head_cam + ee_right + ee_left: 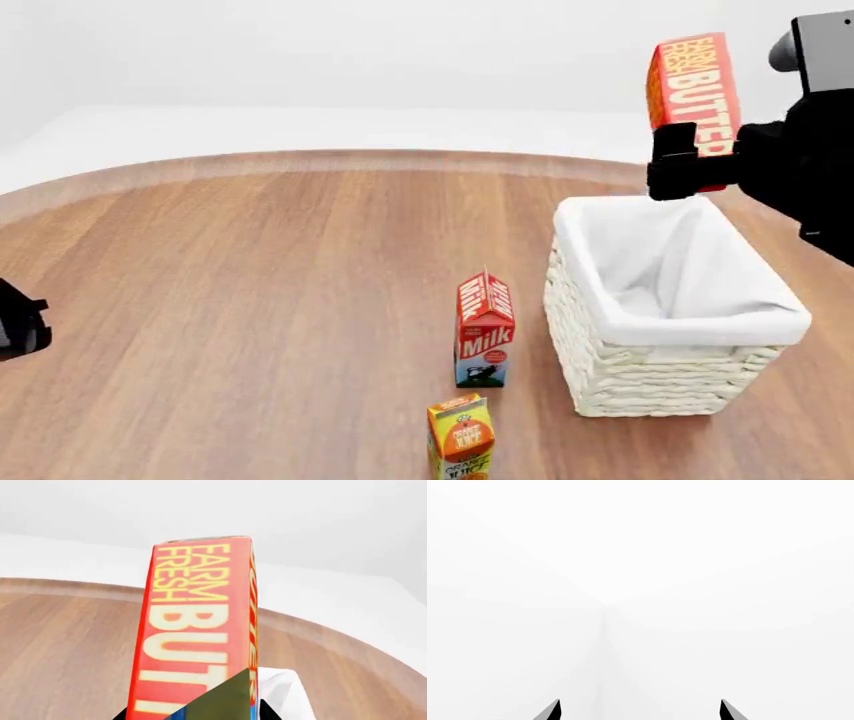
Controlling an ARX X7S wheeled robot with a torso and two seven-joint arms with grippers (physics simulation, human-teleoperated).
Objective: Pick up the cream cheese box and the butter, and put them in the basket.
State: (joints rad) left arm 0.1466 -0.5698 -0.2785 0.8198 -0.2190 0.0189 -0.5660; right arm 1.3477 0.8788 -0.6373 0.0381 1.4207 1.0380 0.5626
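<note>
- Red-orange card fills the right wrist view: the right end effector (694, 172) is clamped on the lower end of the butter (693, 95), which stands upright on its short end, lettering running up the face.
- From the head view the butter hangs in the air over the far rim of the basket (747, 375), apart from it; held high like this, it should clear the wall and cloth lining before release, I judge.
- The upright hold looks sensible: the narrow end would enter the basket's opening first, with the fingers kept above the rim.
- The basket sits on the wooden surface (240, 300) at the right, its lining showing nothing inside as far as the head view reaches, though the near inner wall is hidden.
- A milk carton (485, 330) stands just beside the basket's left side, and an orange juice carton (461, 438) stands nearer the camera, both upright and apart from each other.
- The left end effector (640, 711) shows only two dark fingertips (550, 711) spread well apart, holding nothing, aimed at blank white; it waits at the far left edge of the head view.
- The cream cheese box is in none of the views, so it may already be hidden in the basket or lie out of frame.
</note>
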